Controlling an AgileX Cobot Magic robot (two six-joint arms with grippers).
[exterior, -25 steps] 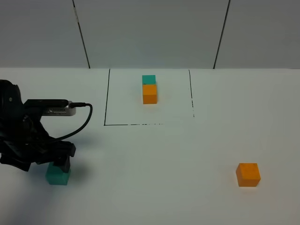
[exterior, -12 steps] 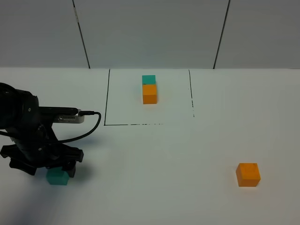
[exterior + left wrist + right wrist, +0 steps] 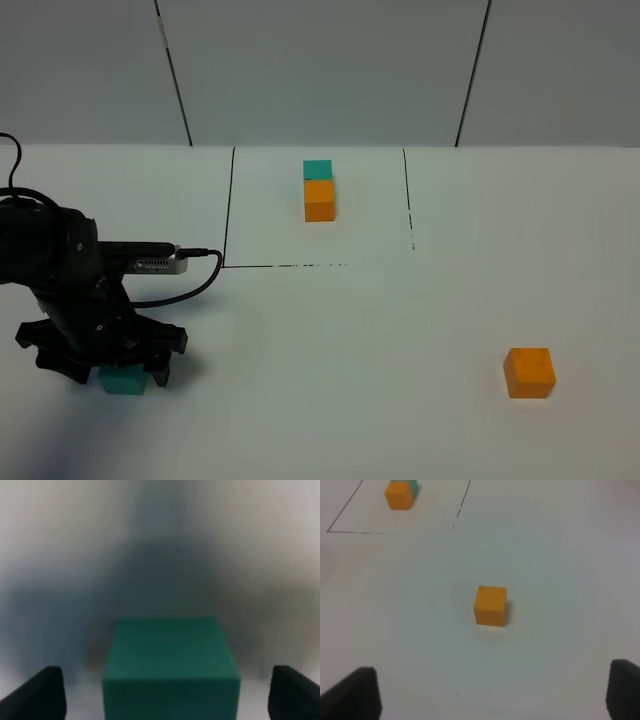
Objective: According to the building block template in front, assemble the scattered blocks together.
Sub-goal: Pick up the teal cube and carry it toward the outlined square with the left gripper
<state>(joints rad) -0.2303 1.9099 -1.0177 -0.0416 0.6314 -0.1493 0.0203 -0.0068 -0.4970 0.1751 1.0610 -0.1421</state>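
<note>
Jaws parted, the left gripper (image 3: pixel 120 372) straddles the loose teal cube (image 3: pixel 122 381) at the near left of the white desk (image 3: pixel 400 330), with a dark fingertip (image 3: pixel 35 695) on either side of the block. Seen from the left wrist camera, the cube sits squarely between the two tips, and a strip of pale desk shows on each side of it, so the jaws are released and touch nothing. A black cable (image 3: pixel 195 278) loops from the arm above the gripper.

Across the desk at the near right, well apart from the teal cube, the loose orange cube (image 3: pixel 529 372) rests flat and alone. The right gripper (image 3: pixel 487 692) is outside the overhead view. Its own camera shows its jaws spread wide over bare desk, holding nothing, with the orange cube lying ahead of them and clear of both tips.

At the far middle of the desk stands the template pair (image 3: pixel 319 190), teal behind and orange in front, their faces touching. It is set inside a thin black outline (image 3: pixel 228 210).
</note>
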